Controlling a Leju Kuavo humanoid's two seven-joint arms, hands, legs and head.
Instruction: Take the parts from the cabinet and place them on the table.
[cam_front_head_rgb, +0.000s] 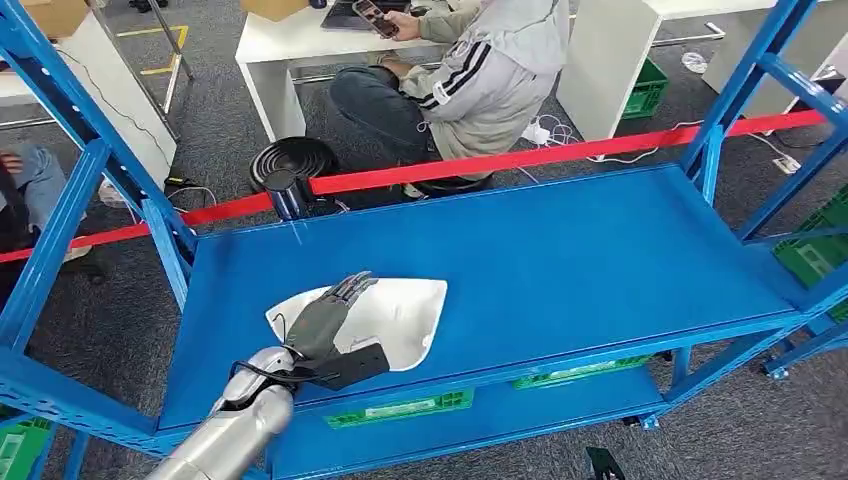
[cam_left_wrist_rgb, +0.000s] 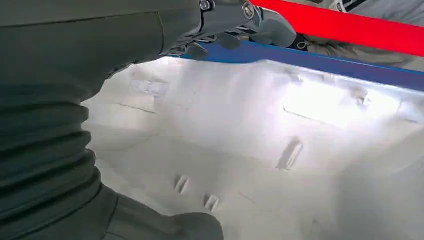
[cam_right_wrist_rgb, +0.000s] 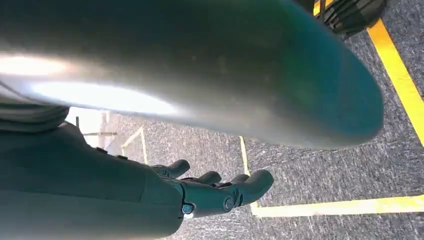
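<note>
Kuavo at the blue shelf (cam_front_head_rgb: 600, 260): I'm laying my left hand (cam_front_head_rgb: 335, 325) flat, fingers stretched out, over the white moulded part (cam_front_head_rgb: 405, 315) directly beneath it, w/ no grasp closed yet. Right hand (cam_right_wrist_rgb: 200, 192) is hanging slack, holding nothing. Part not lifted; carry to table all remaining.

White part (cam_front_head_rgb: 400, 315) — blue shelf (cam_front_head_rgb: 560, 260)

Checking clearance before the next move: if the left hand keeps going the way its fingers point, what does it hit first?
The left hand lies over the white part, fingers pointing toward the shelf's far edge. Past the part comes bare blue shelf, then probably the red bar; depth is unclear.
</note>
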